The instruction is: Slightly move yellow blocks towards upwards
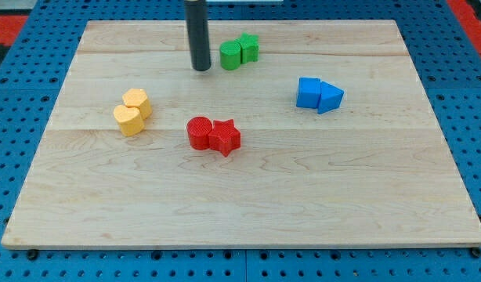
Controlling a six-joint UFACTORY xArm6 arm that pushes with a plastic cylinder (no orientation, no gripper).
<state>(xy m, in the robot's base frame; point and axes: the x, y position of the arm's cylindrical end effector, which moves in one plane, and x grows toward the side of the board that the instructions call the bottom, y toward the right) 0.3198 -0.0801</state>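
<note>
Two yellow blocks sit touching at the view's left: a hexagon-like yellow block (137, 102) and a heart-shaped yellow block (128, 120) just below it. My tip (200, 68) rests on the board near the view's top, up and to the right of the yellow blocks and apart from them. It stands just left of the green blocks.
A green cylinder (230, 56) and a green star (247, 47) sit at the top centre. A red cylinder (199, 132) and a red star (225, 136) sit mid-board. A blue cube (308, 92) and a blue triangle (330, 97) sit at the right. The wooden board (240, 204) lies on a blue pegboard.
</note>
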